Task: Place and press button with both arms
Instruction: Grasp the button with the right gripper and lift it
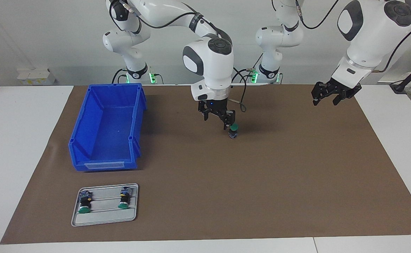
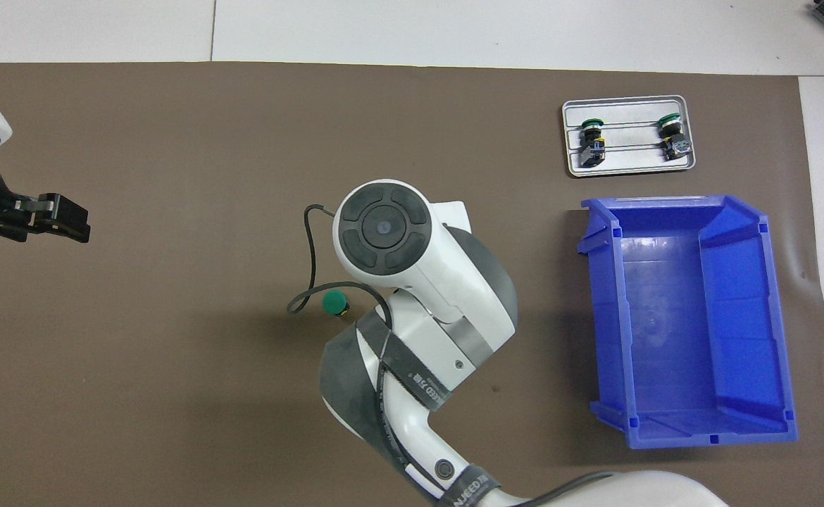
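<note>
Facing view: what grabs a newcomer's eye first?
The right gripper, low over the middle of the brown mat, at an upright green-capped button. Next, the blue bin toward the right arm's end. The left gripper hangs in the air, waiting.

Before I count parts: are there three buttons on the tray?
No, only two buttons lie on the tray; a third stands on the mat under the right gripper.

Beneath my fingers the worktop (image 1: 261,182) wears a matt brown sheet, paper-like perhaps. The blue bin (image 1: 107,126) looks like smooth, glossy plastic, the tray (image 1: 103,218) like dull grey metal. My arm shells (image 2: 419,282) are glossy white plastic.
</note>
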`<action>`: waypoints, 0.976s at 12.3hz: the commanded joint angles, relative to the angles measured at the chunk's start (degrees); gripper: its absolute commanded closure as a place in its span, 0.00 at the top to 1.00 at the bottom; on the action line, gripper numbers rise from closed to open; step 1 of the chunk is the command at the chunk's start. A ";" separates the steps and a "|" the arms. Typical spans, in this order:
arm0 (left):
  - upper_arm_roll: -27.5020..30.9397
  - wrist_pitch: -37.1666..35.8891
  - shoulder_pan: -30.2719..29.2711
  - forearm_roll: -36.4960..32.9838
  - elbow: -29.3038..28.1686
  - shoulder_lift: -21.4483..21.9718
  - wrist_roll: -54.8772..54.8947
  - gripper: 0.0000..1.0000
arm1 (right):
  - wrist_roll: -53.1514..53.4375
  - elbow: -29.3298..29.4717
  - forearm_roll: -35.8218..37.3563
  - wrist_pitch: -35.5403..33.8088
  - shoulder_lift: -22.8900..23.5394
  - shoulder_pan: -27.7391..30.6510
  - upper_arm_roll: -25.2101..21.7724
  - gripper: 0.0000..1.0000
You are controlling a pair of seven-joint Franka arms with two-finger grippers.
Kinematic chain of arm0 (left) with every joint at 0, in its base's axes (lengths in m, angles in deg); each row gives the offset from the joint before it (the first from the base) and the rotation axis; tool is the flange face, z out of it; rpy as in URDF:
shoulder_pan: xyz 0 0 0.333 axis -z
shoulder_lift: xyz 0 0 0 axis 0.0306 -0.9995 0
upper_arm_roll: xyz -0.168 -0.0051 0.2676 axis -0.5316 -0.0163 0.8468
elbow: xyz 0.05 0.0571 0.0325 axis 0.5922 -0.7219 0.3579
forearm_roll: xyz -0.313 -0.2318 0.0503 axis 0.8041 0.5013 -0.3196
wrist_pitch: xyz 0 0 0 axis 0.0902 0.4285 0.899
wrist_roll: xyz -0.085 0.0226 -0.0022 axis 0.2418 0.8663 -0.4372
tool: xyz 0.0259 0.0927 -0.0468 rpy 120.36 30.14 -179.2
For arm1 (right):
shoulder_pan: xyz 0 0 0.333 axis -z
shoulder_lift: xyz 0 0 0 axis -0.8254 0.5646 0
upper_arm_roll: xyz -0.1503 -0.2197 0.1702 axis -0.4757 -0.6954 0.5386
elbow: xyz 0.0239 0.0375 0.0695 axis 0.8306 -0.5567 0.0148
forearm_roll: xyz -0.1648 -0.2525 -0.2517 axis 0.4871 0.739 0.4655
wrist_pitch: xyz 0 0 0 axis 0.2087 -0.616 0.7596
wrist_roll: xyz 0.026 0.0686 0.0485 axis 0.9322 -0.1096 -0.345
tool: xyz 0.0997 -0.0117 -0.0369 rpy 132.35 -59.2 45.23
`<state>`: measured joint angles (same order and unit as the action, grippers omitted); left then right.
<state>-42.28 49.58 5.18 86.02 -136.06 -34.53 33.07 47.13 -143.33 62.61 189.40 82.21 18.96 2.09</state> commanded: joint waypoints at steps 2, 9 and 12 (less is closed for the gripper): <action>0.24 3.17 0.35 -1.12 -2.52 1.17 -1.02 1.00 | 6.02 8.53 3.71 0.04 9.01 -3.50 -0.20 0.96; 0.24 2.82 -0.08 -1.20 -2.52 1.26 -0.41 1.00 | 10.34 8.91 2.41 6.64 13.87 -5.61 -0.02 0.95; 0.95 2.73 -0.88 -1.20 -2.52 1.26 -0.41 1.00 | 11.04 5.13 2.06 5.76 12.82 -5.70 -0.02 0.95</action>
<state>-41.34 51.35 4.96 85.80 -136.92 -34.52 32.93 56.96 -136.17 65.20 195.52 95.99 13.21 2.06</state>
